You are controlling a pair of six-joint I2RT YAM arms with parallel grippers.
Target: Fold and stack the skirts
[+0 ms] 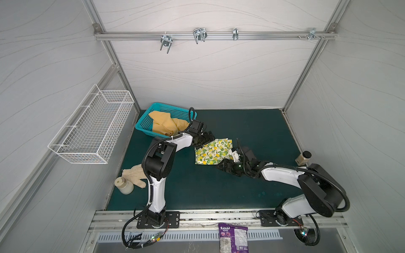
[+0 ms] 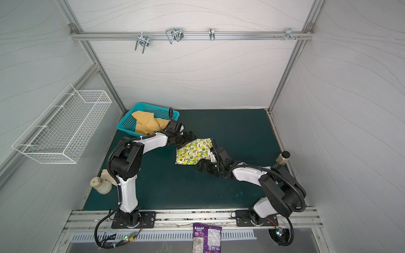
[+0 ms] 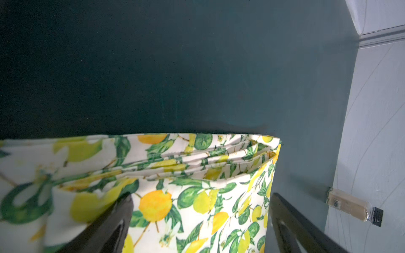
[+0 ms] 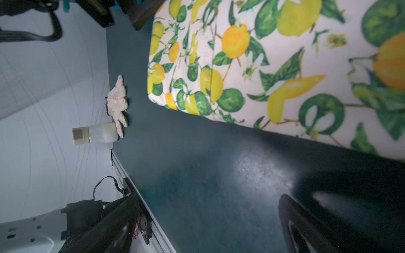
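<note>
The left claw (image 3: pixel 201 196) stood wide, lemon skirt (image 1: pixel 211 153) edge between its jaws; the right claw (image 4: pixel 203 203) stood wide, just beside it.

The left arm (image 1: pixel 182 142) covers one end of the mustard skirt (image 1: pixel 162 126) and, in a top view, most of the beige glove (image 2: pixel 107 175). The lemon skirt (image 3: pixel 197 208) runs off both wrist views and is blurred towards the edges.
</note>
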